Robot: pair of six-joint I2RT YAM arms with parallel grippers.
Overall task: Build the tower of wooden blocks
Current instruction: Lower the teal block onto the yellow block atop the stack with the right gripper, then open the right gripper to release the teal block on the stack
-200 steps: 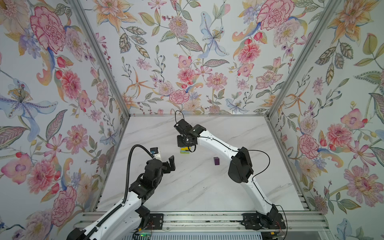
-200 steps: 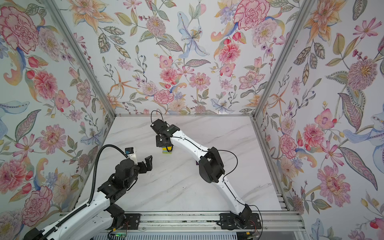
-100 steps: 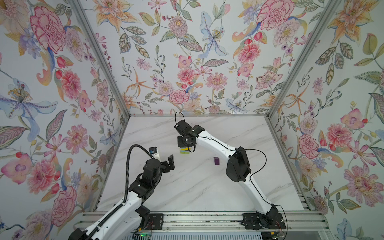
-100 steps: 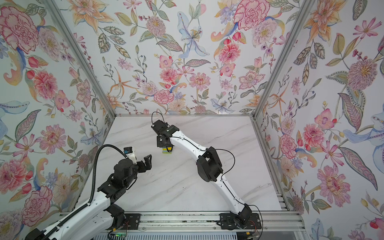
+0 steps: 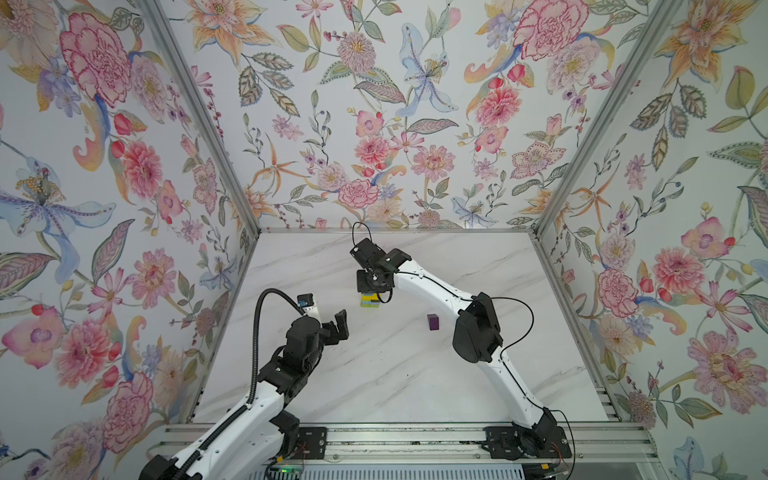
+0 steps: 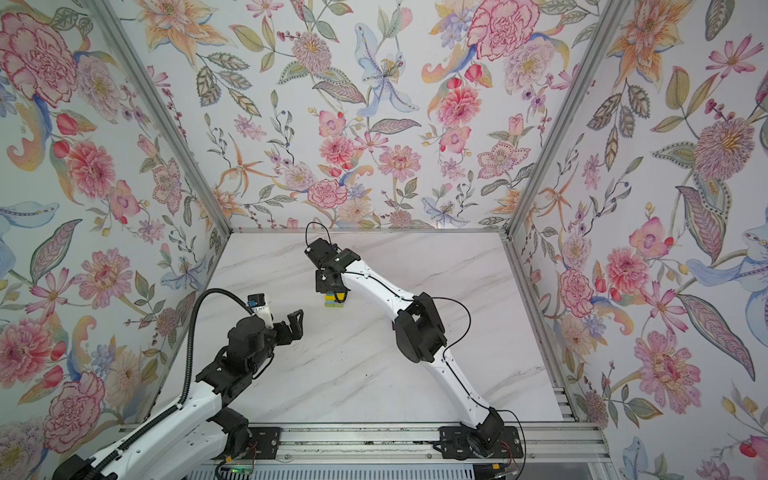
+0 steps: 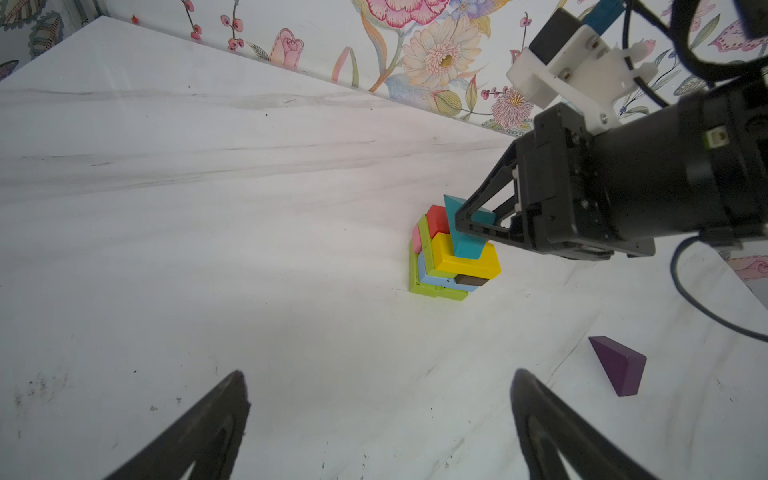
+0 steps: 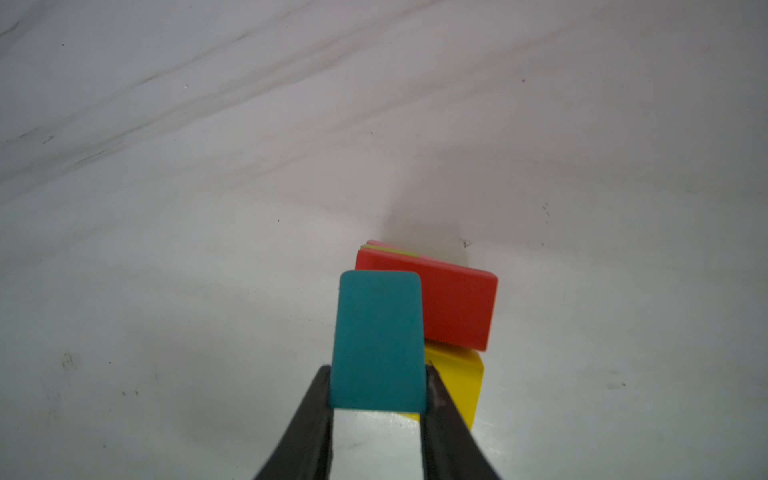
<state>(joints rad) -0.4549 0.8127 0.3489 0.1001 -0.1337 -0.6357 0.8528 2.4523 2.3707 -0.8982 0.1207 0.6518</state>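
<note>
The tower (image 5: 369, 301) (image 6: 335, 302) stands mid-table. In the left wrist view the tower (image 7: 440, 270) shows lime green, light blue, brown and pink layers with a red block (image 7: 436, 218) and a yellow block (image 7: 465, 259) on top. My right gripper (image 8: 378, 370) (image 5: 370, 292) (image 7: 478, 226) is shut on a teal block (image 8: 378, 332) (image 7: 467, 237), low over the yellow block (image 8: 461, 382) beside the red block (image 8: 457, 303). I cannot tell if they touch. A purple block (image 5: 433, 321) (image 7: 619, 365) lies alone right of the tower. My left gripper (image 7: 379, 374) (image 5: 332, 324) is open and empty, short of the tower.
The white marble table (image 5: 374, 374) is boxed in by floral walls at the back and both sides. The right arm's black elbow (image 5: 476, 332) (image 6: 419, 332) hangs over the table right of the tower and hides the purple block in a top view. A metal rail (image 5: 395, 436) runs along the front.
Almost nothing: the right arm's elbow wavers slightly while its gripper stays over the tower with the teal block. The left arm holds still.
</note>
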